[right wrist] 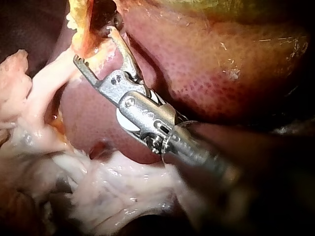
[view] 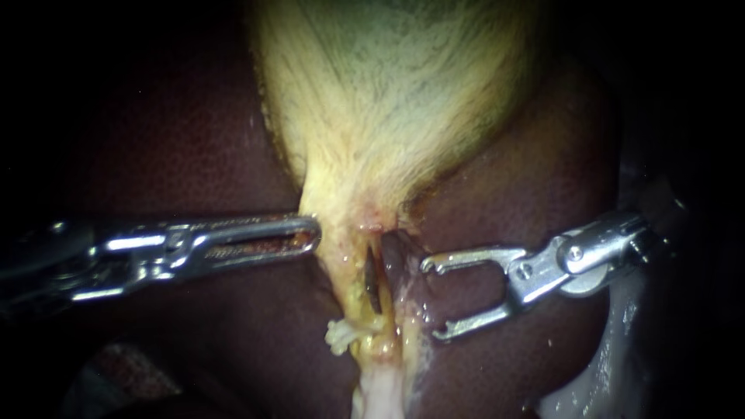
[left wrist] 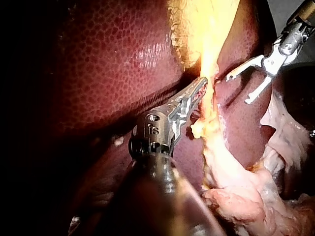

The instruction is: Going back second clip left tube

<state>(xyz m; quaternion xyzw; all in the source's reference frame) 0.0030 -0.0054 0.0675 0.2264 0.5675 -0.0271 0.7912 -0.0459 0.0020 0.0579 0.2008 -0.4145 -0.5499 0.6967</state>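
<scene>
Liver (view: 194,140) behind, right instrument (view: 432,301) gapes beside the clip (view: 372,281).

Left instrument (view: 310,233), right instrument (view: 432,301): bright polished metal, glossy, specular highlights. Liver (view: 194,155): wet, glossy, finely pebbled grain. Gallbladder (view: 388,85): fibrous streaks, nearer matt. Tube (view: 353,264) below gallbladder: slick, wet sheen. Clip (view: 372,279) on it: pale, whitish.

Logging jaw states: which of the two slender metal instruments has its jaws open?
The right silver instrument: its hooked jaws gape wide, holding nothing. The left instrument has them lying together.
</scene>
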